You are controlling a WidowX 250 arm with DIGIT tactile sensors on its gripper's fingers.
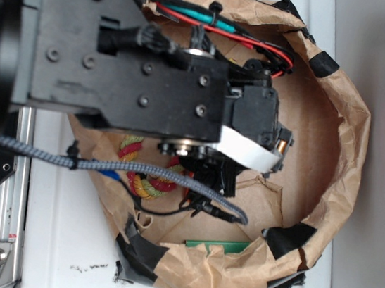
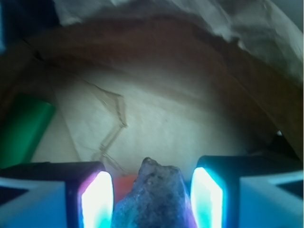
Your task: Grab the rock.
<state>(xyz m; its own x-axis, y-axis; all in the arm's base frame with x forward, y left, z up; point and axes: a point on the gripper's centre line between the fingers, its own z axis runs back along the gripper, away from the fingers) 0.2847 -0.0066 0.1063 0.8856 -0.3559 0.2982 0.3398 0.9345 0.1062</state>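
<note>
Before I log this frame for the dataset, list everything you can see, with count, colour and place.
Rock: one, dark and pitted, between the gripper fingers in the wrist view; contact not clear.
Paper ring: one, crumpled brown, walling in the work area, patched with black tape.
Rope: one coil, red and yellow, on the paper floor, partly under the arm.
Green object: one, at the paper wall's near edge, mostly hidden; kind unclear.
Orange patch: one, just behind the rock; too hidden to name.
Table: one, white, under the ring.
Metal rail: one, silver, along the table's left side.
Gripper: one, black arm, fingers either side of the rock.
</note>
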